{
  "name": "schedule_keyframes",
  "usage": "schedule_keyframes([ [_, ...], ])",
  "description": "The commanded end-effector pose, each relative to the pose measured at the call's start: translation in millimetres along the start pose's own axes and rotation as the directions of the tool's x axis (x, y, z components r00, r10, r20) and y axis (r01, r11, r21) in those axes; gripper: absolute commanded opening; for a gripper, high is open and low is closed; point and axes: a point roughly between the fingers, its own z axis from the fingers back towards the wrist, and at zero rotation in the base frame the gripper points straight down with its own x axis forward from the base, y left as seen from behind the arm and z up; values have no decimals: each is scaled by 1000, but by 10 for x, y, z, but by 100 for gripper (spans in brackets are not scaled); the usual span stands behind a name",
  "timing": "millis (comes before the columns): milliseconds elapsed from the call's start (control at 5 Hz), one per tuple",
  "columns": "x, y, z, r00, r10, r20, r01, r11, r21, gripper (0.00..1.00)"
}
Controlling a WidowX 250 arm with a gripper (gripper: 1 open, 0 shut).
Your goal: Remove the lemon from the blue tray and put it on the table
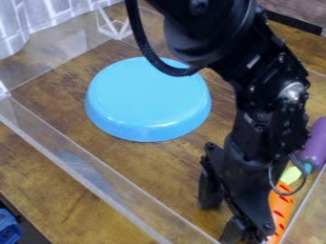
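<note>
The blue tray is a wide, low, light-blue dish on the dark wooden table, with nothing on it. A small yellow-green piece that is the green top of a toy carrot lies on the table at the right, mostly hidden behind the black arm. My gripper hangs low over the table, right of and in front of the tray. Its black fingers stand apart with nothing between them.
An orange toy carrot lies beside the gripper at the lower right. A purple object is at the right edge. A clear acrylic wall runs along the front and left of the table.
</note>
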Motion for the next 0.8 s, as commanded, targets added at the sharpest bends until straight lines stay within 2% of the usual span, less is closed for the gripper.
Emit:
schedule_keyframes([
  [0,95,-46,81,999,-21,33,21,1000,-2,0],
  [200,112,-40,88,999,-22,32,22,1000,-4,0],
  [400,131,-24,104,999,-19,32,19,1000,-6,100],
  [600,149,-5,117,999,-15,32,16,1000,-9,100],
])
